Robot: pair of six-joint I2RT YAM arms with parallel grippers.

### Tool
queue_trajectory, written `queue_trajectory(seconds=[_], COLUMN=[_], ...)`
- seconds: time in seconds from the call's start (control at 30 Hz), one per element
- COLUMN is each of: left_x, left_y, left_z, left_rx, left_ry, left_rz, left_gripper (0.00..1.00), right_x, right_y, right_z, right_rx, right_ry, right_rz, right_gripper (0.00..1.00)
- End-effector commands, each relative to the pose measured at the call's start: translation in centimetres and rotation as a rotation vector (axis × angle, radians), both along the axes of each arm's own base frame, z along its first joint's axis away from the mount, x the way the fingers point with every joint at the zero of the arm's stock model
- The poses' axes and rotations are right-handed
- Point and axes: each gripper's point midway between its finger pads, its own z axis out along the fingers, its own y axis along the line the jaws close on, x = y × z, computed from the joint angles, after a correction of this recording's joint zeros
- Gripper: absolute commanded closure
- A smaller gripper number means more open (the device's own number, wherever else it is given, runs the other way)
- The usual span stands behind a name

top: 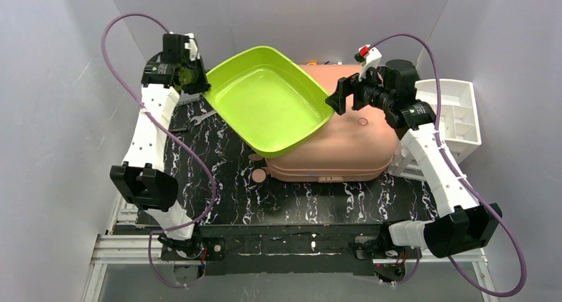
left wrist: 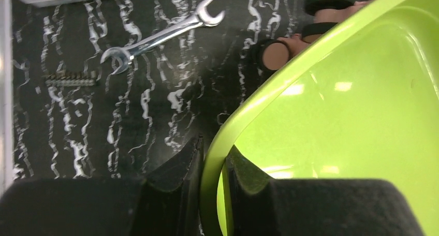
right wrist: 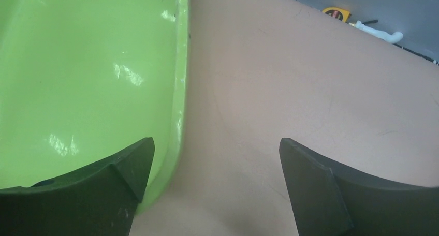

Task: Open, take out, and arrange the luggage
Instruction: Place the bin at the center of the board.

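Note:
The salmon-pink suitcase lies closed on the table, centre right. A lime-green tray rests tilted, partly on the suitcase's left top. My left gripper is shut on the tray's far-left rim; in the left wrist view the rim sits pinched between the fingers. My right gripper is open over the suitcase lid, right beside the tray's right rim; its left finger overlaps the rim and nothing is held. Two suitcase wheels show under the tray.
A silver wrench and a dark screw bit strip lie on the black marbled table at the left. A white drawer organizer stands at the right. Small tools lie behind the suitcase. Grey walls surround.

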Motion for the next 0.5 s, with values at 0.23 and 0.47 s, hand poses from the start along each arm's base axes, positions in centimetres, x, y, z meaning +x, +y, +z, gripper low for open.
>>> queue_trajectory(seconds=[0.23,0.47], left_x=[-6.5,-9.5], left_y=[15.7,20.9], left_z=[3.3,4.7], left_rx=[0.086,0.161], left_ry=[-0.076,-0.137], left_rz=[0.444,0.595], left_gripper=[1.00,1.00], right_x=[-0.4,-0.5], right_y=[-1.7,-2.0], right_z=[0.2,-0.1], right_rx=[-0.060,-0.069], right_ry=[-0.052,-0.054], right_rz=[-0.057,-0.071], right_gripper=[0.02,0.02])
